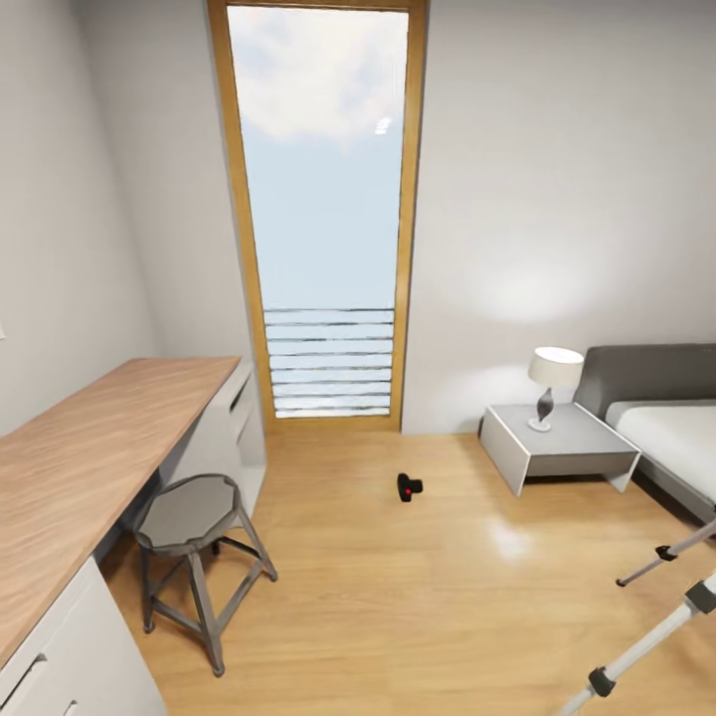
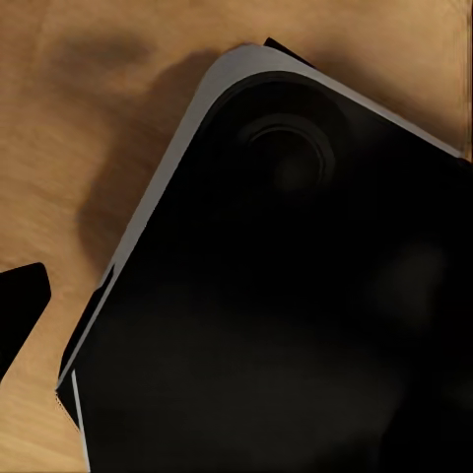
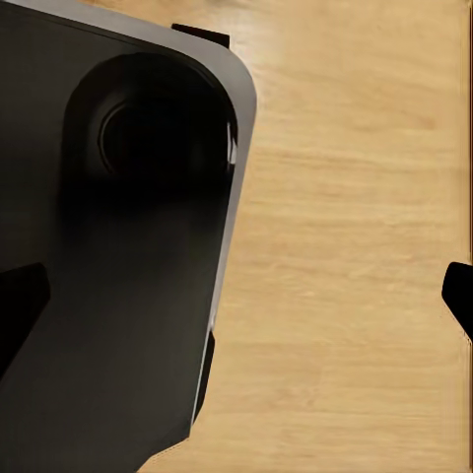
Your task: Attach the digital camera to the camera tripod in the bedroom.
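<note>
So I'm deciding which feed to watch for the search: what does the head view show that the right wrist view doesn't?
Head view alone: the digital camera lying on the floor before the window, the camera tripod legs at lower right, the stool, desk, nightstand with lamp, and bed. Right wrist view alone: the robot's dark base close up. Both: the wood floor.

Wood floor [image 1: 438, 597], tall window [image 1: 323, 199]

Bright daylight from window [image 1: 323, 209]; floor [image 1: 447, 587] glare; wrist views dim, soft.
</note>
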